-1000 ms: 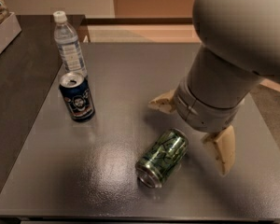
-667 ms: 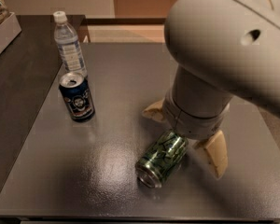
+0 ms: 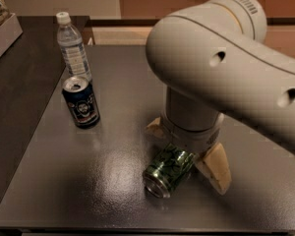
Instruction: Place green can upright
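Note:
The green can (image 3: 166, 171) lies on its side on the dark table (image 3: 103, 181), its silver end facing the near left. My gripper (image 3: 186, 156) hangs straight down over the can's far end. Its fingers are open, one cream finger (image 3: 155, 128) to the can's far left and the other (image 3: 216, 172) to its near right. The wrist hides the far part of the can. I cannot tell whether the fingers touch it.
A dark blue can with a round white emblem (image 3: 80, 102) stands upright at the left. A clear water bottle (image 3: 73, 47) stands just behind it. A box edge (image 3: 2, 31) shows at the far left. The table's front edge runs close below the green can.
The arm has swung in to the left and lowered over the green can, now covering its far end. The can has not moved.

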`<action>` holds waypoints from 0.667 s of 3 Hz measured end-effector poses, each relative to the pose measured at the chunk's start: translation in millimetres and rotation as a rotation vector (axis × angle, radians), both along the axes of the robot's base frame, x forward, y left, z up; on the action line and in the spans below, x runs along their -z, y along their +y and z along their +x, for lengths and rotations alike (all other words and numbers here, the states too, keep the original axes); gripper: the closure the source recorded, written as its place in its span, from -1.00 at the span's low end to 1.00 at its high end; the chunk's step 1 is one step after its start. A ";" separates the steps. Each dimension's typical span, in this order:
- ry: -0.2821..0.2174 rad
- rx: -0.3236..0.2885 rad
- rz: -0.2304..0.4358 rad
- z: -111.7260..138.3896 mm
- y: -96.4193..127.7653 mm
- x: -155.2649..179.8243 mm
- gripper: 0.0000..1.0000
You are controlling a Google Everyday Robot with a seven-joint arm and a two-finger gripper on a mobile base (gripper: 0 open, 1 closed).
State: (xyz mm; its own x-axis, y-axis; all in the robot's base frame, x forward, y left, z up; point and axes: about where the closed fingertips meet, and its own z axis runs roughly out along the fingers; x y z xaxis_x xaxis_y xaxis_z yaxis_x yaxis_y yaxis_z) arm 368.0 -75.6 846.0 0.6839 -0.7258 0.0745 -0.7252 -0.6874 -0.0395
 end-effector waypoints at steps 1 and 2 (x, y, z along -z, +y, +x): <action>0.024 0.008 -0.014 -1.1 1.2 6.8 -0.65; 0.040 0.017 -0.015 -1.5 1.7 10.1 -0.17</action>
